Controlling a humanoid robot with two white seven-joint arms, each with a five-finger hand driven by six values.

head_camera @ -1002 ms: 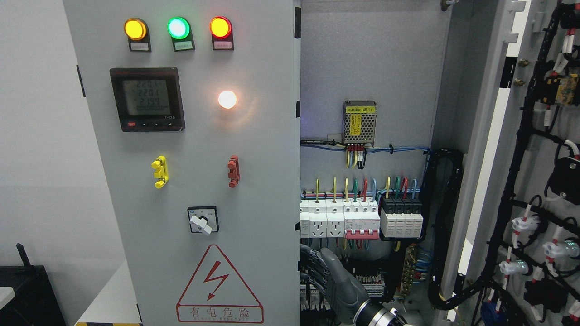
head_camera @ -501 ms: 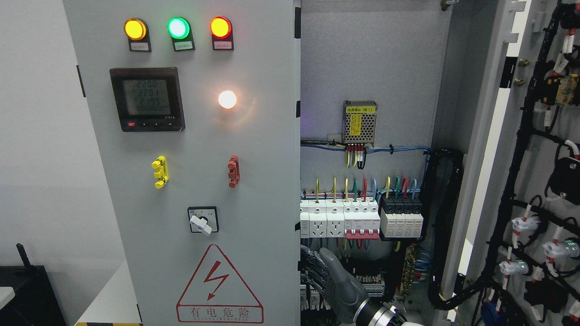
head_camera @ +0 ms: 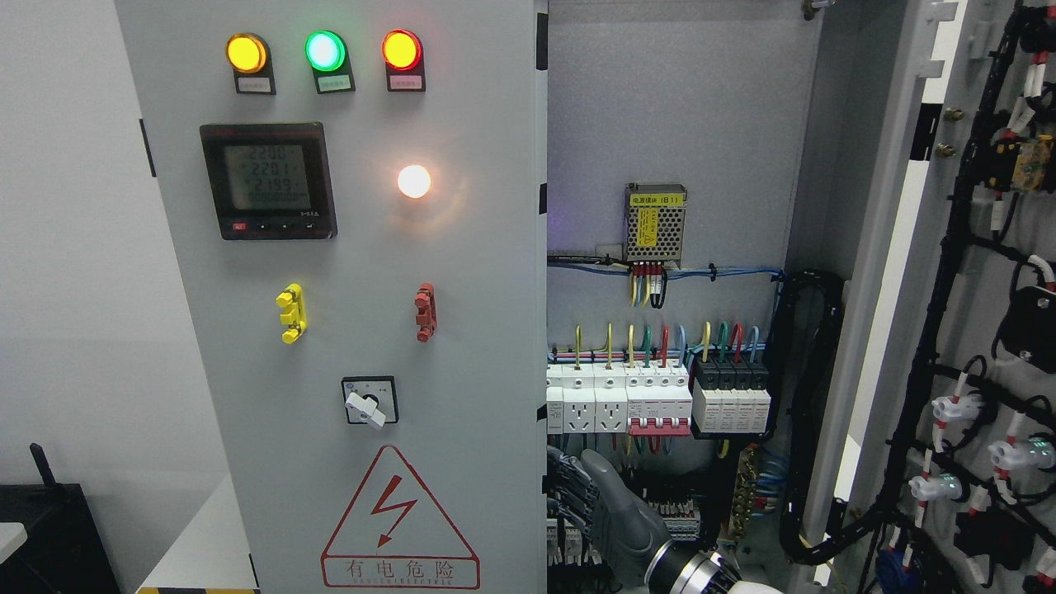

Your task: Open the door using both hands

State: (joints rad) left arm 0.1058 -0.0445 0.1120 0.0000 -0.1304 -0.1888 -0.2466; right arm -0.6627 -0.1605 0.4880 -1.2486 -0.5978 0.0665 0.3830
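In the head view, a tall grey cabinet is seen. The right door [head_camera: 973, 330] is swung wide open at the right edge of the picture, and black wires are seen on its inner side. The inside of the cabinet [head_camera: 676, 124] is shown, with white switches [head_camera: 619, 404] in a row and coloured wires above them.

The left door [head_camera: 346, 297] is seen flat and facing the camera, so it looks shut or almost shut. Three round lights, a small screen [head_camera: 268, 181] and a red warning sign [head_camera: 400, 520] are carried on it.

One robot hand [head_camera: 606, 516] is seen low down, just beside the right edge of the left door. Its arm comes in from the bottom right, so it is the right one. Its fingers [head_camera: 569, 495] are straight by that edge, but whether the edge is gripped cannot be told. The left robot hand is not seen.

So about half the job is judged done: one door is open and the other is left to be pulled.
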